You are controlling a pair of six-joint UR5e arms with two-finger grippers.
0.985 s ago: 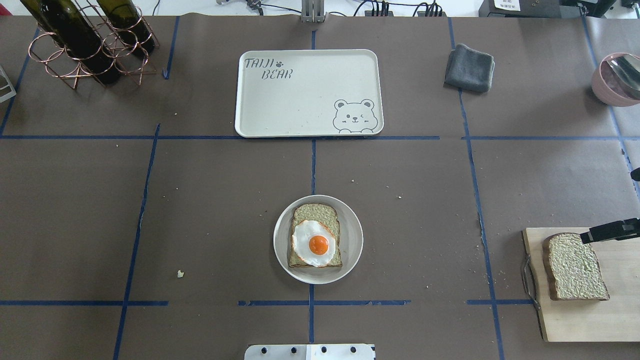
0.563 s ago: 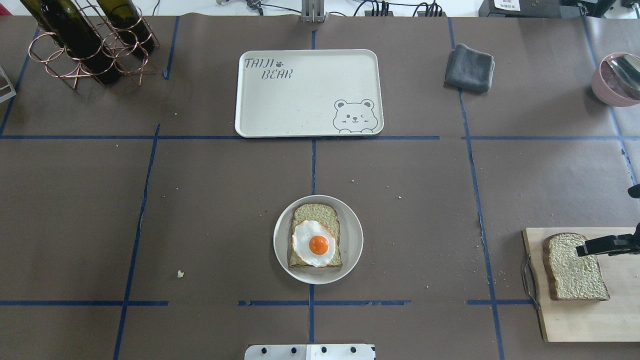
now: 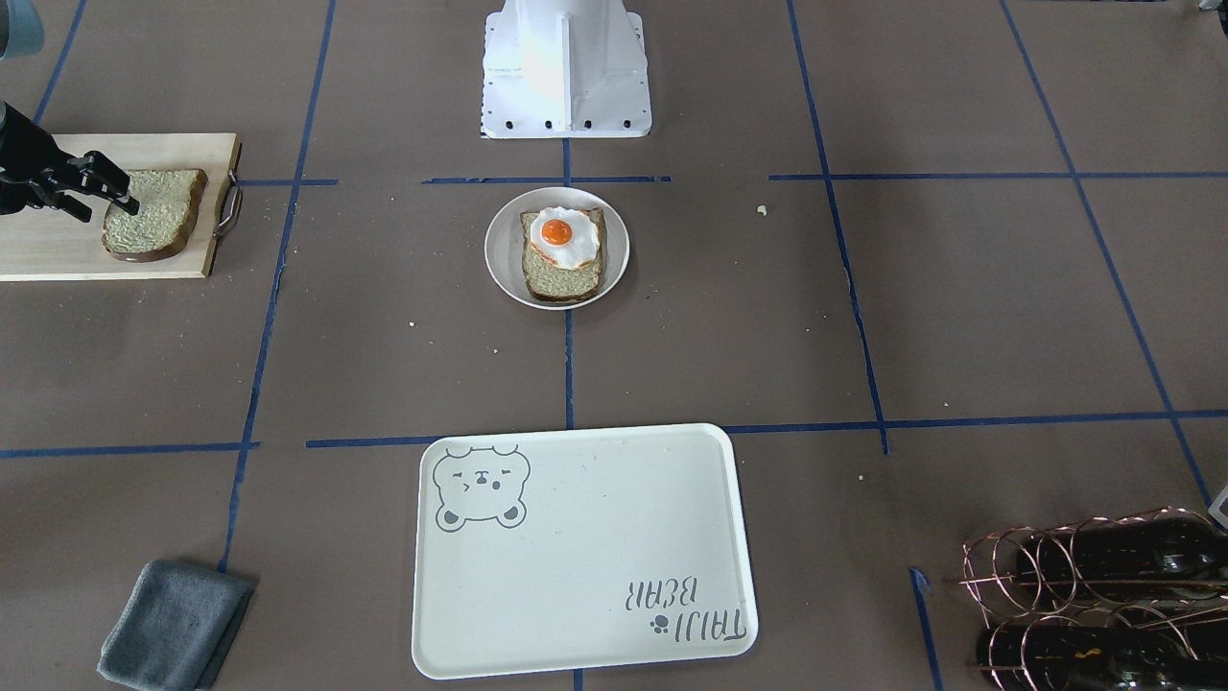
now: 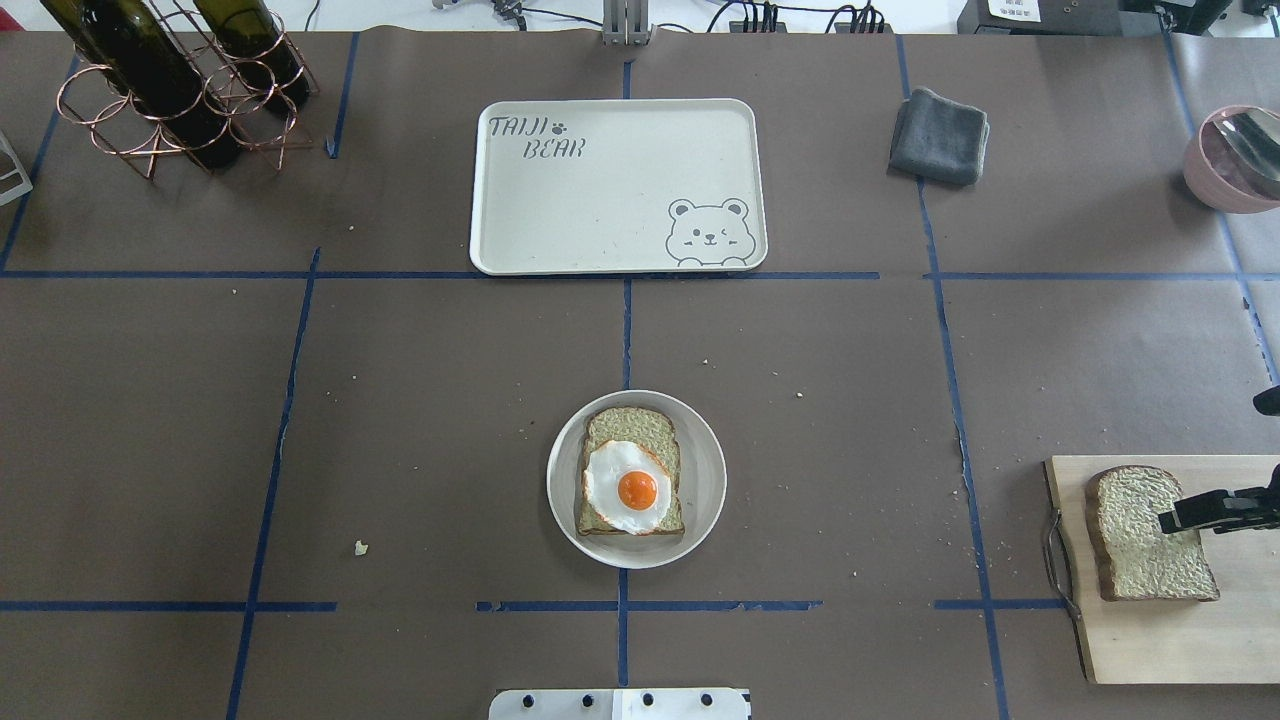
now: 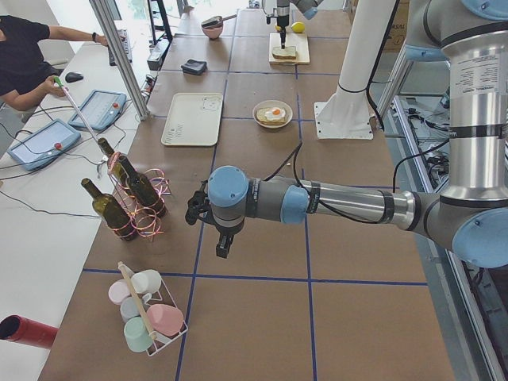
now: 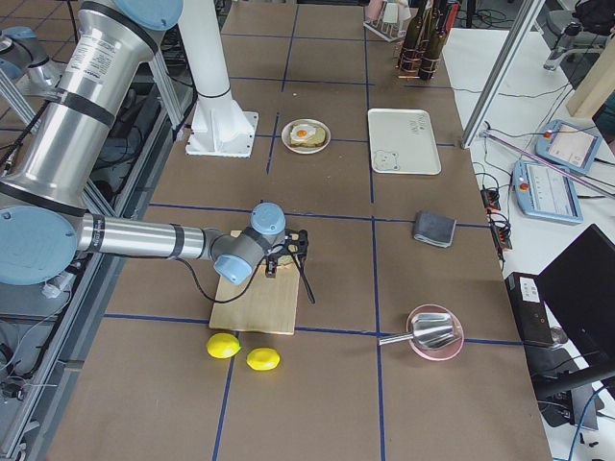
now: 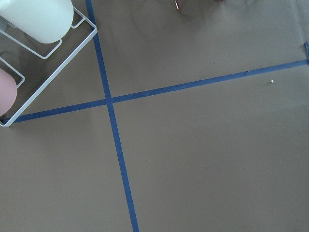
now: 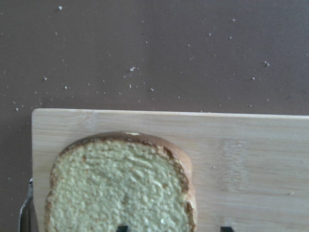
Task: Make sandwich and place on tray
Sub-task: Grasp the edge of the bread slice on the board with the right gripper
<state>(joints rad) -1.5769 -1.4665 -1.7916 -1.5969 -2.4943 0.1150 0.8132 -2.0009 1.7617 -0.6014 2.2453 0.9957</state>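
One bread slice [image 4: 632,424] lies on the round plate [image 4: 706,440] with the fried egg [image 4: 631,487] on top. The second slice [image 4: 1135,545] lies on the wooden cutting board [image 4: 1150,640] at the right. My right gripper [image 4: 1195,520] hovers over that slice's right half and is open. In the right wrist view one fingertip [image 8: 121,227] is over the slice [image 8: 111,188] and the other is over the board [image 8: 251,159]. The cream bear tray [image 4: 600,190] is bare at the far middle. My left gripper [image 5: 225,246] hangs over bare table far left; it is open.
A copper rack with wine bottles [image 4: 170,80] stands far left. A grey cloth [image 4: 938,135] and a pink bowl with a spoon [image 4: 1235,160] are far right. Two lemons [image 6: 245,352] lie beside the board. A mug rack [image 7: 43,19] is near my left arm.
My right gripper has moved toward the robot's side, from the far edge of the second slice to over its right middle. Nothing else has moved.
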